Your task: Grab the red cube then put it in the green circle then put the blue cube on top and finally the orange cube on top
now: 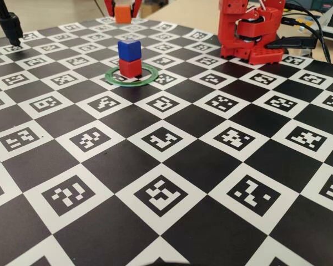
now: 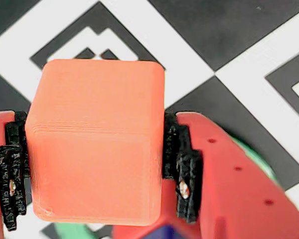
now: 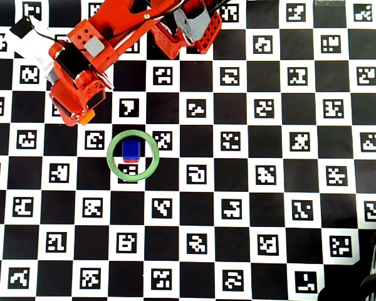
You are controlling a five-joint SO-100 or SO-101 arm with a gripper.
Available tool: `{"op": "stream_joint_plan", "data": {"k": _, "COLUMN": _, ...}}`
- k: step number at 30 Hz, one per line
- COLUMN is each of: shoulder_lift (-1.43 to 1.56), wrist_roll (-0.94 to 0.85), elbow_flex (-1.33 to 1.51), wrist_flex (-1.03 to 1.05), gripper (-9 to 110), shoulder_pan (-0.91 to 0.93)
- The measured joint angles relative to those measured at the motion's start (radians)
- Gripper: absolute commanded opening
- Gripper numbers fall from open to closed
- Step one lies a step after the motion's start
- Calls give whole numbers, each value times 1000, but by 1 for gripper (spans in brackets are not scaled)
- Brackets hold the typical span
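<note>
Already 2 of the 3 stacking steps look done: the red cube (image 1: 130,67) stands inside the green circle (image 1: 149,78) and the blue cube (image 1: 129,49) sits on top of it, a little turned against the red one in the fixed view. In the overhead view you see only the blue top face and a thin strip of red below it, both well inside the ring.

So the step in hand is the last one. The gripper (image 2: 97,172) is closed on the orange cube (image 2: 97,139): in the wrist view the 2 black pads (image 2: 182,169) press its left and right sides, and the cube fills most of the picture. It is lifted off the checkered marker board (image 1: 172,183). In the fixed view it hangs at the top edge, behind the stack; in the overhead view it peeks out under the arm, up and to the left of the ring.

In my judgement, you must next carry the orange cube over the blue one, keep it higher than the stack while you travel, and line up its faces before you go down. Lower slowly. If you come from the side too low, you may knock the blue cube off. Open the jaws only when the orange cube rests flat.
</note>
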Motion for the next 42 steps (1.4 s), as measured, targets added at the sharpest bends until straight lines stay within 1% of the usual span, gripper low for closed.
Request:
{"op": "stream_joint_plan", "data": {"k": 6, "shoulder_lift": 0, "wrist_roll": -5, "elbow_flex": -64, "wrist_flex": 64, "gripper": 0, "shoulder_pan": 0}}
{"op": "stream_joint_plan", "data": {"k": 16, "shoulder_lift": 0, "wrist_roll": 28, "elbow_flex": -72, "wrist_flex": 104, "gripper": 0, "shoulder_pan": -83}}
{"op": "stream_joint_plan", "data": {"k": 25, "shoulder_lift": 0, "wrist_roll": 75, "elbow_flex": -72, "wrist_flex": 112, "gripper": -1, "shoulder_pan": -201}}
{"op": "stream_joint_plan", "data": {"k": 36, "shoulder_lift": 0, "wrist_roll": 135, "elbow_flex": -72, "wrist_flex": 137, "gripper": -1, "shoulder_pan": -393}}
{"op": "stream_joint_plan", "data": {"k": 42, "shoulder_lift": 0, "wrist_roll": 143, "elbow_flex": -40, "wrist_flex": 98, "gripper": -1, "shoulder_pan": -442}}
